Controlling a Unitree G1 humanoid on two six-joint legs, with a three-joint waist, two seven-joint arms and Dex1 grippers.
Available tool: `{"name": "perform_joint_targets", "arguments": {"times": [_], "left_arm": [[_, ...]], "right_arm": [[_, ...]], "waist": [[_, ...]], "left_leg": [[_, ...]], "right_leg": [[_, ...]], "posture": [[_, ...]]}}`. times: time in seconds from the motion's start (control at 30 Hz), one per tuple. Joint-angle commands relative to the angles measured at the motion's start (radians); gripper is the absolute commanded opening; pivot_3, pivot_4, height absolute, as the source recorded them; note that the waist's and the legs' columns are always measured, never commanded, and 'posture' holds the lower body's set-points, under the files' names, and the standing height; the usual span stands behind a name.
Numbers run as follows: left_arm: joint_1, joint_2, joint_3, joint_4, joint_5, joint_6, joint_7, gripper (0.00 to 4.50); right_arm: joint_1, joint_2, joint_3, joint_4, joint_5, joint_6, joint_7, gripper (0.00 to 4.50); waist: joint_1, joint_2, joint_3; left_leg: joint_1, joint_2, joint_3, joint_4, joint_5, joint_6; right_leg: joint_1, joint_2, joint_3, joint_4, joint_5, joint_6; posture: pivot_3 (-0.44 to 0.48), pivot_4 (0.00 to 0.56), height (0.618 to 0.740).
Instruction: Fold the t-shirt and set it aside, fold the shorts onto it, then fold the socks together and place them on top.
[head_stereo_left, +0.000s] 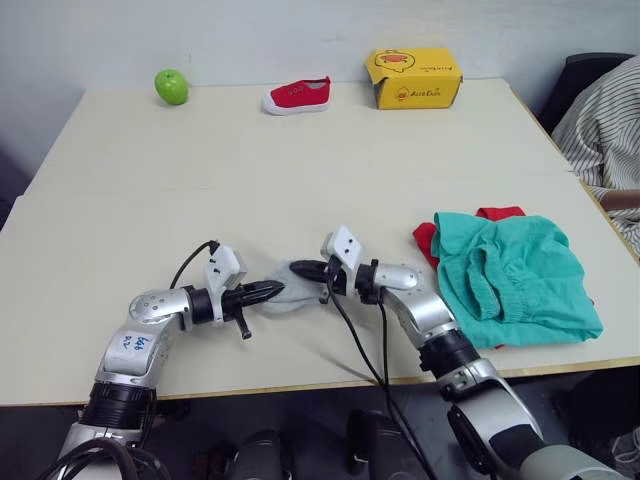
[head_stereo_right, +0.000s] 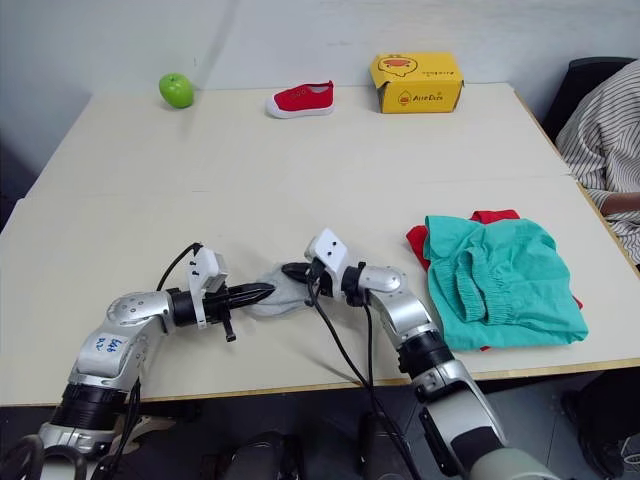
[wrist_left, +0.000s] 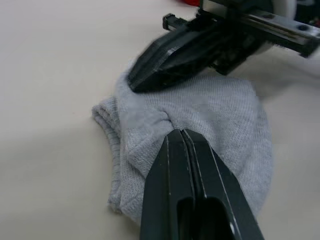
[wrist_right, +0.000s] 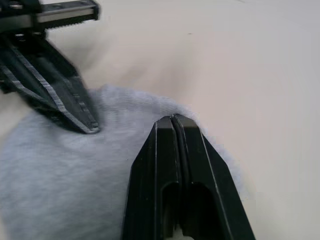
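— Where are the socks?

— The socks (head_stereo_left: 287, 297) lie bunched in a grey heap near the front edge of the table (head_stereo_left: 300, 170), between my two grippers. My left gripper (head_stereo_left: 272, 291) presses its tip into one side of the heap, fingers pressed flat together with a fold of grey cloth puckered at the tip. My right gripper (head_stereo_left: 302, 268) comes in from the other side, its fingers likewise closed tight, tips resting on the cloth.

— And the other clothes?

— The shorts (head_stereo_left: 515, 280) lie spread over the t-shirt (head_stereo_left: 428, 236) at my right, close to the table's front and right edges; only red corners of the shirt peek out.

— Room to move?

— The whole middle of the table is bare. Along the far edge sit a green apple (head_stereo_left: 171, 86), a small red shoe (head_stereo_left: 297, 96) and a yellow box (head_stereo_left: 414, 78), its flap partly open; its contents are hidden. A person in a striped sleeve (head_stereo_left: 605, 110) sits beyond the right edge.
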Motion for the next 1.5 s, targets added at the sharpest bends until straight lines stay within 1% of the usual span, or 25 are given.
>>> {"name": "perform_joint_targets", "arguments": {"times": [0.03, 0.1, 0.17, 0.27, 0.33, 0.37, 0.4, 0.47, 0.5, 0.53, 0.63, 0.67, 0.73, 0.8, 0.9, 1.03, 1.1, 1.13, 1.17, 1.2, 1.23, 1.3, 1.37, 1.47, 1.5], "left_arm": [[0.01, -0.006, -0.022, 0.067, 0.029, -0.038, -0.017, 0.0], [-0.002, -0.018, -0.02, 0.102, 0.026, -0.069, -0.026, 0.0], [-0.017, -0.024, -0.021, 0.132, 0.03, -0.095, -0.035, 0.0], [-0.042, -0.026, -0.021, 0.18, 0.041, -0.129, -0.045, 0.0], [-0.053, -0.028, -0.022, 0.2, 0.044, -0.143, -0.047, 0.0], [-0.056, -0.028, -0.023, 0.206, 0.046, -0.149, -0.048, 0.0], [-0.058, -0.029, -0.023, 0.209, 0.046, -0.152, -0.048, 0.0], [-0.06, -0.031, -0.024, 0.213, 0.045, -0.156, -0.048, 0.0], [-0.061, -0.031, -0.025, 0.214, 0.045, -0.158, -0.048, 0.0], [-0.06, -0.031, -0.025, 0.214, 0.045, -0.159, -0.049, 0.0], [-0.059, -0.029, -0.025, 0.218, 0.045, -0.165, -0.05, 0.0], [-0.058, -0.029, -0.025, 0.218, 0.046, -0.167, -0.049, 0.0], [-0.057, -0.03, -0.023, 0.219, 0.046, -0.171, -0.048, 0.0], [-0.055, -0.03, -0.02, 0.217, 0.045, -0.175, -0.044, 0.0], [-0.052, -0.03, -0.017, 0.214, 0.044, -0.177, -0.043, 0.0], [-0.047, -0.024, -0.008, 0.167, 0.017, -0.151, -0.056, 0.0], [-0.043, -0.011, -0.006, 0.125, 0.006, -0.135, -0.074, 0.0], [-0.036, 0.001, 0.002, 0.081, -0.031, -0.084, -0.093, 0.0], [-0.029, 0.008, 0.009, 0.05, -0.059, -0.045, -0.104, 0.0], [-0.023, 0.008, 0.04, -0.008, -0.131, 0.031, -0.1, 0.0], [-0.02, 0.01, 0.064, -0.06, -0.197, 0.099, -0.1, 0.17], [-0.018, 0.017, 0.122, -0.169, -0.329, 0.211, -0.086, 0.63], [-0.01, 0.038, 0.153, -0.251, -0.392, 0.267, -0.081, 1.18], [0.022, 0.057, 0.188, -0.358, -0.471, 0.315, -0.077, 2.05], [0.038, 0.062, 0.192, -0.385, -0.477, 0.299, -0.094, 2.28]], "right_arm": [[-0.024, -0.045, -0.067, 0.047, 0.015, -0.026, 0.013, 0.03], [-0.022, -0.072, -0.108, 0.005, 0.084, 0.061, 0.078, 0.03], [-0.013, -0.109, -0.141, -0.083, 0.184, 0.278, 0.143, 0.03], [-0.003, -0.181, -0.161, -0.224, 0.315, 0.678, 0.171, 0.6], [-0.017, -0.203, -0.18, -0.273, 0.397, 0.964, 0.136, 1.33], [-0.025, -0.205, -0.192, -0.284, 0.427, 1.069, 0.116, 1.65], [-0.035, -0.205, -0.194, -0.29, 0.441, 1.152, 0.096, 2.08], [-0.052, -0.192, -0.208, -0.291, 0.482, 1.286, 0.081, 2.73], [-0.062, -0.17, -0.216, -0.286, 0.488, 1.314, 0.058, 3.12], [-0.069, -0.15, -0.214, -0.281, 0.481, 1.318, 0.033, 3.34], [-0.094, -0.094, -0.187, -0.26, 0.445, 1.284, -0.023, 4.37], [-0.108, -0.064, -0.198, -0.238, 0.439, 1.266, -0.046, 4.44], [-0.132, -0.017, -0.212, -0.195, 0.431, 1.234, -0.074, 4.23], [-0.139, 0.005, -0.213, -0.187, 0.434, 1.22, -0.076, 3.63], [-0.14, 0.022, -0.239, -0.197, 0.454, 1.234, -0.09, 2.49], [-0.11, 0.033, -0.285, -0.284, 0.5, 1.267, -0.111, 1.15], [-0.084, 0.012, -0.309, -0.376, 0.554, 1.284, -0.083, 0.44], [-0.07, -0.013, -0.327, -0.434, 0.594, 1.301, -0.056, 0.12], [-0.061, -0.031, -0.338, -0.472, 0.62, 1.313, -0.04, 0.01], [-0.054, -0.1, -0.348, -0.531, 0.677, 1.35, 0.022, 0.01], [-0.049, -0.162, -0.359, -0.577, 0.727, 1.381, 0.076, 0.0], [-0.045, -0.341, -0.391, -0.64, 0.817, 1.438, 0.192, 0.0], [-0.037, -0.51, -0.412, -0.656, 0.847, 1.436, 0.279, 0.0], [-0.006, -0.837, -0.358, -0.605, 0.768, 1.325, 0.469, 0.0], [0.009, -0.946, -0.312, -0.558, 0.703, 1.241, 0.549, 0.0]], "waist": [[0.002, 0.0, 0.0], [0.002, 0.0, 0.0], [0.002, 0.001, 0.0], [0.004, 0.001, 0.0], [0.003, 0.001, 0.0], [0.003, 0.001, 0.0], [0.003, 0.001, 0.0], [0.003, 0.002, -0.001], [0.002, 0.003, -0.001], [0.002, 0.003, -0.001], [0.001, 0.003, -0.002], [0.001, 0.003, -0.002], [0.0, 0.003, -0.002], [0.0, 0.003, -0.002], [0.002, 0.003, -0.002], [0.0, 0.003, -0.002], [0.001, 0.003, -0.002], [0.002, 0.003, -0.002], [0.002, 0.004, -0.001], [0.002, 0.004, -0.001], [0.004, 0.004, 0.0], [0.008, 0.004, 0.001], [0.009, 0.003, 0.001], [0.007, 0.004, 0.002], [0.007, 0.004, 0.002]], "left_leg": [[0.0, 0.0, 0.0, 0.0, 0.0, 0.0], [0.0, 0.0, 0.0, 0.0, 0.0, 0.0], [0.0, 0.0, 0.0, 0.0, 0.0, 0.0], [0.0, 0.0, 0.0, 0.0, 0.0, 0.0], [0.0, 0.0, -0.001, 0.001, 0.0, 0.001], [0.0, 0.0, -0.001, 0.001, 0.0, 0.001], [0.0, 0.0, -0.001, 0.001, 0.0, 0.001], [0.0, 0.0, -0.001, 0.001, 0.001, 0.001], [0.0, -0.001, -0.001, 0.001, 0.001, 0.001], [0.0, -0.001, -0.001, 0.001, 0.001, 0.001], [0.0, -0.001, -0.001, 0.001, 0.001, 0.001], [0.0, -0.001, -0.001, 0.0, 0.001, 0.001], [0.0, -0.001, -0.001, 0.0, 0.001, 0.001], [0.0, -0.001, 0.0, 0.0, 0.001, 0.001], [-0.001, -0.002, -0.001, 0.0, 0.001, 0.001], [-0.002, -0.002, -0.001, 0.0, 0.0, 0.001], [-0.002, -0.001, -0.001, 0.0, 0.0, 0.001], [-0.002, -0.001, -0.001, 0.0, 0.0, 0.001], [-0.003, -0.001, -0.001, 0.0, 0.0, 0.001], [-0.004, -0.002, -0.002, 0.0, 0.0, 0.002], [-0.004, -0.002, -0.002, 0.0, 0.0, 0.002], [-0.007, -0.003, -0.004, 0.0, -0.001, 0.004], [-0.008, -0.004, -0.006, 0.001, -0.002, 0.006], [-0.008, -0.005, -0.005, 0.0, -0.003, 0.007], [-0.008, -0.006, -0.005, -0.001, -0.003, 0.007]], "right_leg": [[0.0, 0.0, 0.0, 0.0, 0.0, 0.0], [0.0, 0.0, 0.0, -0.001, 0.0, 0.0], [0.0, 0.0, 0.0, -0.001, 0.0, 0.0], [0.0, 0.0, 0.0, 0.0, 0.0, 0.0], [0.0, -0.001, 0.0, 0.001, 0.0, -0.001], [0.0, -0.002, 0.0, 0.001, 0.001, -0.001], [0.0, -0.003, 0.0, 0.001, 0.001, -0.001], [0.0, -0.005, -0.001, 0.001, 0.0, -0.002], [0.0, -0.006, -0.002, 0.001, 0.0, -0.002], [0.0, -0.006, -0.002, 0.001, 0.0, -0.002], [0.0, -0.006, -0.003, 0.001, 0.0, -0.002], [0.0, -0.006, -0.003, 0.001, 0.0, -0.002], [0.0, -0.005, -0.003, 0.001, 0.0, -0.002], [0.0, -0.005, -0.003, 0.003, 0.0, -0.002], [-0.001, -0.005, -0.003, 0.002, 0.0, -0.002], [-0.001, -0.004, -0.003, 0.001, 0.001, -0.001], [-0.001, -0.004, -0.003, 0.001, 0.001, -0.001], [-0.001, -0.004, -0.003, 0.0, 0.001, -0.001], [-0.001, -0.004, -0.004, 0.0, 0.001, -0.001], [-0.002, -0.004, -0.003, -0.001, 0.001, -0.001], [-0.002, -0.004, -0.003, -0.001, 0.001, -0.001], [-0.002, -0.006, -0.003, -0.002, 0.002, 0.0], [-0.002, -0.008, -0.002, -0.003, 0.002, 0.0], [-0.001, -0.008, -0.003, -0.007, 0.002, 0.001], [-0.001, -0.009, -0.003, -0.008, 0.002, 0.001]], "posture": [[0.0, 0.15, 0.74], [0.0, 0.15, 0.74], [0.0, 0.15, 0.74], [0.0, 0.15, 0.74], [0.0, 0.15, 0.74], [0.0, 0.15, 0.74], [0.0, 0.15, 0.74], [0.0, 0.15, 0.74], [0.0, 0.15, 0.74], [0.0, 0.15, 0.74], [0.0, 0.15, 0.74], [0.0, 0.15, 0.74], [0.0, 0.15, 0.74], [0.0, 0.15, 0.74], [0.0, 0.15, 0.74], [0.0, 0.15, 0.74], [0.0, 0.15, 0.74], [0.0, 0.15, 0.74], [0.0, 0.15, 0.74], [0.0, 0.15, 0.74], [0.0, 0.15, 0.74], [0.0, 0.15, 0.74], [0.0, 0.15, 0.74], [0.0, 0.15, 0.74], [0.0, 0.15, 0.74]]}}
